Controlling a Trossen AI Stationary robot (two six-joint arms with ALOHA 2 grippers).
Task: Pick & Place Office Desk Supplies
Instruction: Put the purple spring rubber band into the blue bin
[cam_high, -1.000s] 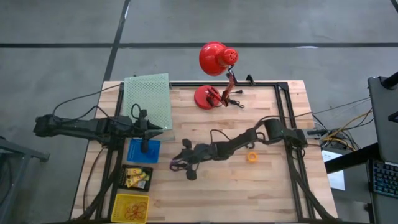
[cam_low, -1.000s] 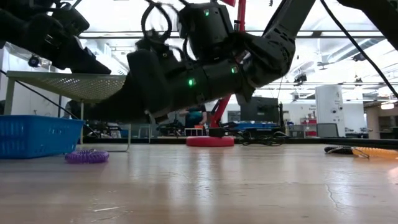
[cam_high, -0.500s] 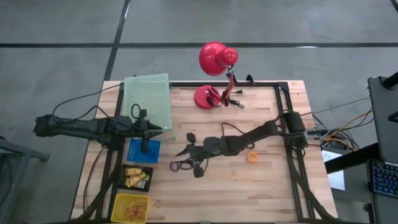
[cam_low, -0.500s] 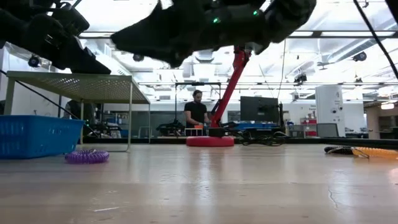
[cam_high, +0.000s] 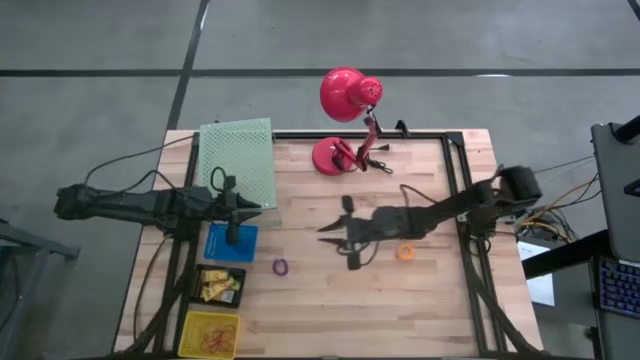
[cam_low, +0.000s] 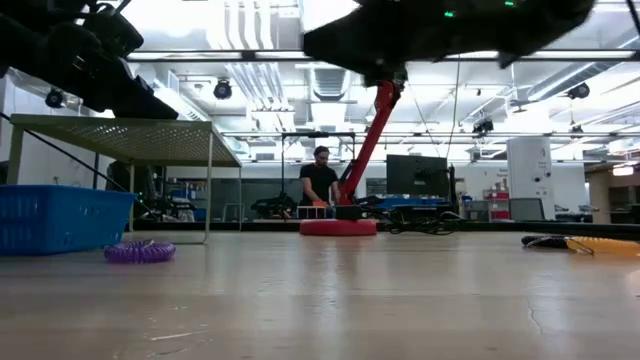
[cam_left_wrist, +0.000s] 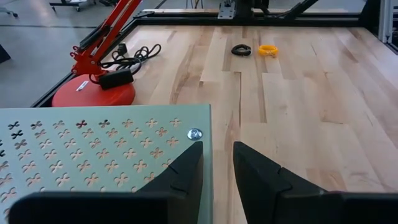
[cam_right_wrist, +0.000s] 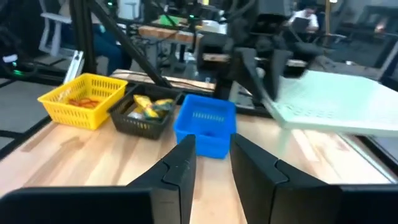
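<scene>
Right gripper (cam_high: 338, 236) has pulled back from the purple ring (cam_high: 281, 266) — earlier its fingers were right over the ring beside the blue basket (cam_high: 231, 242), now the ring lies alone on the bench (cam_high: 420, 300), well apart from the fingers. The right arm has folded back toward its own side of the bench, wrist now close to the orange ring (cam_high: 405, 252). Fingers (cam_right_wrist: 183, 163) have narrowed, with nothing between them. In the low view the arm has lifted out of the middle of the picture — the person (cam_low: 320, 182) and the red lamp (cam_low: 340, 226) behind now show.
</scene>
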